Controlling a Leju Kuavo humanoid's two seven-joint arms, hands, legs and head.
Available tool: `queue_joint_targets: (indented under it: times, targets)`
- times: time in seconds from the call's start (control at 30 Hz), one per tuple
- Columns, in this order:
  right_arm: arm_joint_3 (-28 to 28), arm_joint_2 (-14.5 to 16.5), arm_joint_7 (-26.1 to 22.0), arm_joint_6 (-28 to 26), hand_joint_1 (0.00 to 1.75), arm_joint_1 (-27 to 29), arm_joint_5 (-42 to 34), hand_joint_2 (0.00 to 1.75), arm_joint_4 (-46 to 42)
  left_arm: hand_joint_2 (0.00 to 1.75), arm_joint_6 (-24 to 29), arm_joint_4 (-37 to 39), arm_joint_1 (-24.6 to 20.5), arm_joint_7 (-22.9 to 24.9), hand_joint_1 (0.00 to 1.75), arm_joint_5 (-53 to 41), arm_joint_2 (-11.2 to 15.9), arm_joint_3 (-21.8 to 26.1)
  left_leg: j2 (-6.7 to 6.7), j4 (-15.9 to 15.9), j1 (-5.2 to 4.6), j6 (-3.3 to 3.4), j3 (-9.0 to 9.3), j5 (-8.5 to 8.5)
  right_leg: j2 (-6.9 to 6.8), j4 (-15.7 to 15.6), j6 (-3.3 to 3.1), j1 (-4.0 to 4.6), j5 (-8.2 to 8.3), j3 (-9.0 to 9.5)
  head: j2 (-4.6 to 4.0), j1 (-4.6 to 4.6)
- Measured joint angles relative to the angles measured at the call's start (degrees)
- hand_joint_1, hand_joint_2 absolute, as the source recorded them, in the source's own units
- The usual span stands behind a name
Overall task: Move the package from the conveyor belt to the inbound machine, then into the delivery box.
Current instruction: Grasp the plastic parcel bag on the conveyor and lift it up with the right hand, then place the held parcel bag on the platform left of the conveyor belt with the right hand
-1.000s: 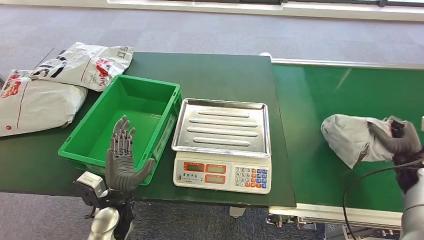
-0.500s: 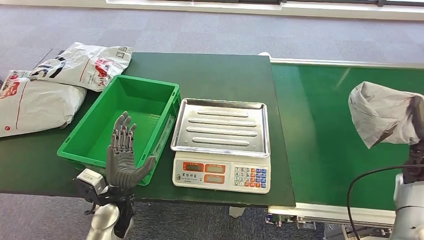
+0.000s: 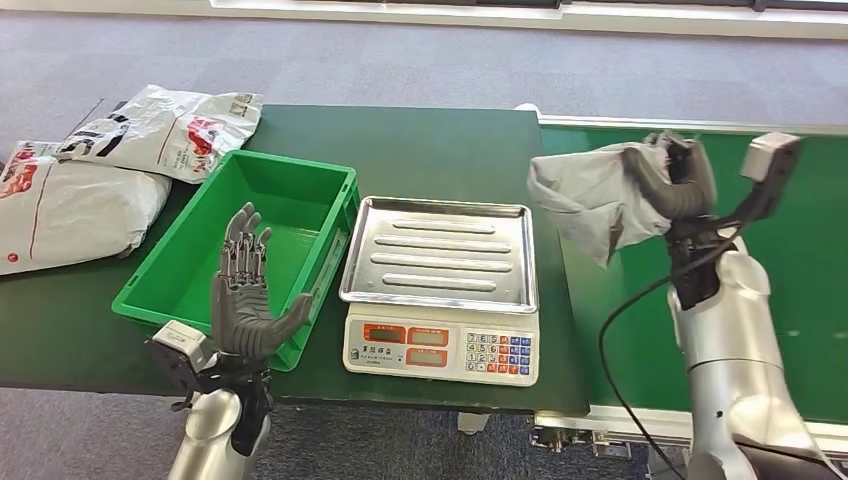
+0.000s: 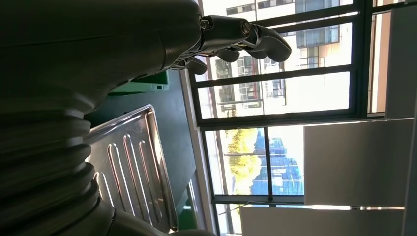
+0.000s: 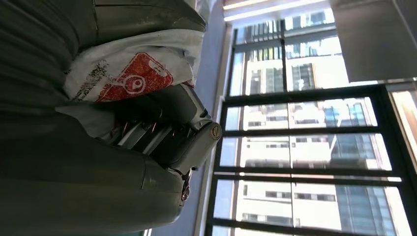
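My right hand (image 3: 678,180) grips a crumpled grey package (image 3: 592,196) and holds it in the air over the seam between the green conveyor belt (image 3: 700,300) and the table, just right of the scale's steel tray (image 3: 440,256). In the right wrist view the package (image 5: 133,73) shows a red printed mark, pressed under my fingers (image 5: 182,132). The green delivery box (image 3: 255,240) stands left of the scale. My left hand (image 3: 245,305) is raised at the box's front edge, fingers spread, holding nothing; the left wrist view shows its fingers (image 4: 246,39) above the tray (image 4: 133,167).
Two white packages (image 3: 170,125) (image 3: 70,205) lie on the dark green table (image 3: 430,150) at the far left. The scale's keypad and display (image 3: 440,350) face me near the table's front edge. A black cable (image 3: 630,330) hangs by my right arm.
My right hand has lifted the package off the belt and carried it left, from the far right of the belt to beside the scale tray. The left hand has barely moved.
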Motion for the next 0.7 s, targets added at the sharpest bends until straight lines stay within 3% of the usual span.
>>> queue_joint_targets:
  times: [0.2,0.43,0.57,0.7]
  targets:
    - [8.0,5.1,1.8,0.0,1.75,-1.6,-1.6,1.75,1.6,1.75,1.3,-0.7,-0.4,0.0,0.0,-0.3,0.0,0.5,-0.13,0.0,0.04,-0.04,-0.11,0.02,-0.11,0.0,-0.04,0.03,-0.03,-0.06,0.0,0.0]
    - [13.7,10.0,4.5,0.0,1.75,-3.0,-1.3,1.75,4.4,1.75,2.0,-1.3,-0.8,0.0,0.0,-0.5,0.0,2.1,-0.12,0.0,0.04,-0.04,-0.13,0.02,-0.12,0.0,-0.05,0.03,-0.03,-0.11,0.0,0.0]
    - [15.5,11.1,6.9,0.0,0.61,-3.6,-0.1,1.75,6.4,1.75,2.0,-1.3,-1.1,0.0,0.0,-0.6,0.0,2.7,-0.12,0.0,0.03,-0.05,-0.13,0.03,-0.11,0.0,-0.06,0.02,-0.02,-0.1,0.01,0.0]
    - [18.0,11.9,13.4,0.1,0.61,-5.5,3.4,1.75,11.6,1.75,1.9,-1.3,-2.0,0.8,0.0,-0.8,0.0,2.9,-0.07,0.0,0.03,-0.05,-0.11,0.03,-0.05,0.0,-0.1,0.03,0.02,-0.11,0.01,0.0]
